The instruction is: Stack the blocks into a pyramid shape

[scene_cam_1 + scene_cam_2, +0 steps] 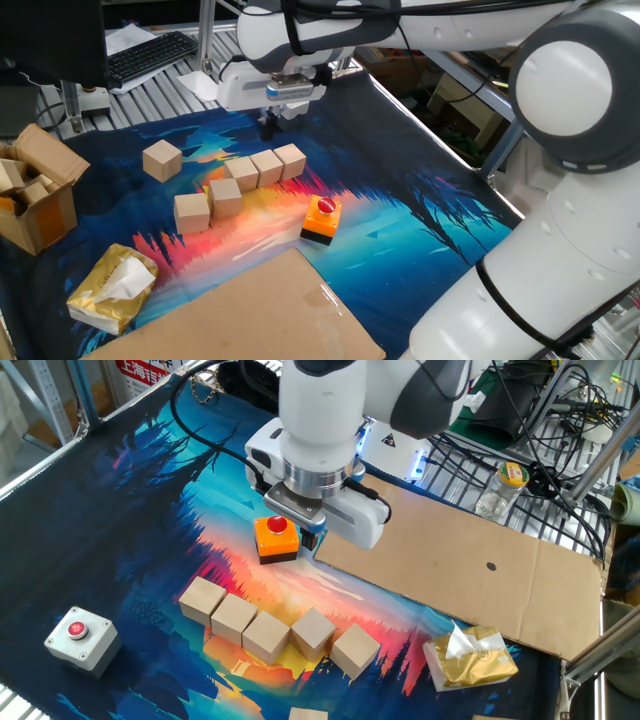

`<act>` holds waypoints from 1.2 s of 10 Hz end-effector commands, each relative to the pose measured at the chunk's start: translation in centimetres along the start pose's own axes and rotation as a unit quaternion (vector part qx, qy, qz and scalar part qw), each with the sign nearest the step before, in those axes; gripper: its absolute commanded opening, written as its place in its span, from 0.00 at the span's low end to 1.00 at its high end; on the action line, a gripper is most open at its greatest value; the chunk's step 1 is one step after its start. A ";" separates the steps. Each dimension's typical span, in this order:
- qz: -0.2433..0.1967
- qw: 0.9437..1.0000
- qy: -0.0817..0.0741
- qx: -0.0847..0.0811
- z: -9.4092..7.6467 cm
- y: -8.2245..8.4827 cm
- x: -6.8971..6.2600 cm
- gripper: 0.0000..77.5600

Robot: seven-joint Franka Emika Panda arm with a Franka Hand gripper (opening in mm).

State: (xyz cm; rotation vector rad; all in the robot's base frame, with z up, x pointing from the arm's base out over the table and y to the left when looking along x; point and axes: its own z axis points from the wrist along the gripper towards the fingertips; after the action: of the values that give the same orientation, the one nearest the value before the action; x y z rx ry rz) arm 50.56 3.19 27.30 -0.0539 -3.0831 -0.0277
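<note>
Nearest you on the worktop (420, 215), two blocks (208, 205) sit in front of a row of three blocks (265, 166) running 8 to 2 o'clock, with the lone block (161, 159) beyond. Your jaws (270, 124) hover empty past the row; the lone block lies toward 8 o'clock. You cannot tell how far apart they stand.

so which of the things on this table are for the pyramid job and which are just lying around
For the job:
- five blocks in a row
- lone block
- pincer

Just lying about:
- orange-and-black button box
- grey button box
- cardboard sheet
- open cardboard box
- tissue pack
</note>
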 end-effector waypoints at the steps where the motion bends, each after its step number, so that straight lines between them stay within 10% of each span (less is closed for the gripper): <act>1: -0.007 1.000 -0.005 0.004 -0.5 0.4 -0.1 0.00; 12: -0.005 1.000 -0.001 -0.006 -0.7 0.5 -0.6 0.00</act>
State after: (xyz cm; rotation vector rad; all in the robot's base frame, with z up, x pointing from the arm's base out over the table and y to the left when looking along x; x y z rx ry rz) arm 51.14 3.69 27.85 -0.0372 -3.0843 -0.0463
